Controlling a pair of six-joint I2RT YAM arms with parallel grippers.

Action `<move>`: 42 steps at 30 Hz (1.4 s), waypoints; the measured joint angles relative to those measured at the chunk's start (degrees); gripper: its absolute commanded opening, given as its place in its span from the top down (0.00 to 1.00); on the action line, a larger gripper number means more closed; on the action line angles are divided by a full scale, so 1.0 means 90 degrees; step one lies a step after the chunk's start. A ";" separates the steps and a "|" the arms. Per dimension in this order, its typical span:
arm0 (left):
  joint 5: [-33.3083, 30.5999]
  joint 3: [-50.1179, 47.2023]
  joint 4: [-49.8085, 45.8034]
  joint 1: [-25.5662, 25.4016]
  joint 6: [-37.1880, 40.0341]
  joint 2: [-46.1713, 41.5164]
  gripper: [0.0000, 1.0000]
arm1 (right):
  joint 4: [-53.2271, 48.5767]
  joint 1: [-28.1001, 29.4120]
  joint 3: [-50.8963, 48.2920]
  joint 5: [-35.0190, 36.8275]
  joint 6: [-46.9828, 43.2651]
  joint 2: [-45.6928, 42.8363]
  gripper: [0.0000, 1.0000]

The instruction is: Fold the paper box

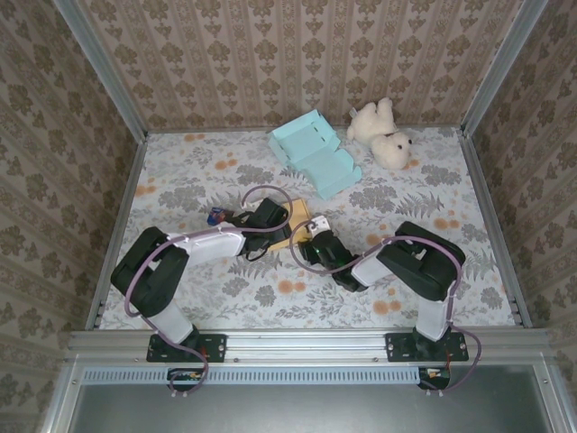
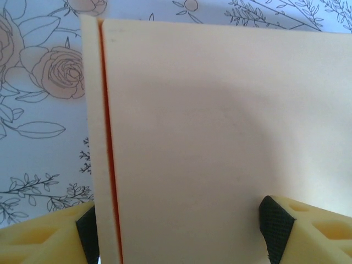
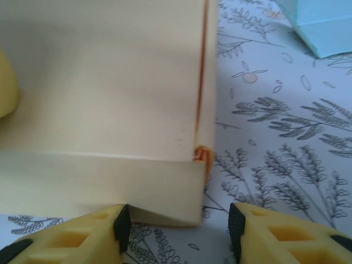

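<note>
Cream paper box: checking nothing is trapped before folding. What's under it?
Floral tablecloth shows right up to the edges of the cream paper box in both wrist views. Whatever lies directly beneath its panels is covered, so I cannot tell.

left gripper (image 2: 181,226) spread wide, right gripper (image 3: 177,221) spread, angled inward

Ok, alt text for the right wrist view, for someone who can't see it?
A cream paper box panel, with an orange line down its right fold, fills the upper left, its lower corner at the gap between the yellow fingers of the open right tool. Floral tablecloth lies to the right, a pale blue box at top right.
</note>
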 measured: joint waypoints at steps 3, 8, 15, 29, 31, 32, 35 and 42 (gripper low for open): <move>0.0097 -0.0075 -0.0095 -0.0005 0.0000 -0.0141 0.23 | -0.0350 -0.0117 0.0000 -0.0155 0.0153 -0.0325 0.46; 0.0296 -0.0206 -0.0639 -0.0056 0.0022 -0.0525 0.22 | -0.1078 -0.0238 -0.0012 -0.0464 0.0466 -0.1044 0.46; 0.0308 -0.0440 -0.1863 -0.0107 0.0291 -0.1489 0.20 | -0.2254 -0.0374 -0.0022 -0.0733 0.1086 -0.2169 0.49; 0.0777 -0.0432 -0.0780 0.1773 0.1821 -0.2246 0.16 | -0.3291 -0.0384 -0.0775 -0.1392 0.2934 -0.3708 1.00; 0.1044 -0.0381 -0.0532 0.2021 0.2064 -0.1819 0.16 | -0.3376 -0.0381 -0.0763 -0.1566 0.3220 -0.3616 1.00; 0.1197 -0.0335 -0.0423 0.2125 0.2176 -0.1588 0.16 | -0.3390 -0.0381 -0.0733 -0.1705 0.3366 -0.3490 1.00; 0.1605 -0.0228 -0.0083 0.2319 0.2363 -0.1081 0.16 | -0.3330 -0.0369 -0.0624 -0.2127 0.3706 -0.2946 1.00; 0.2302 0.0063 0.0529 0.2319 0.2506 -0.0204 0.17 | -0.2698 -0.0299 -0.0379 -0.2788 0.4345 -0.1637 1.00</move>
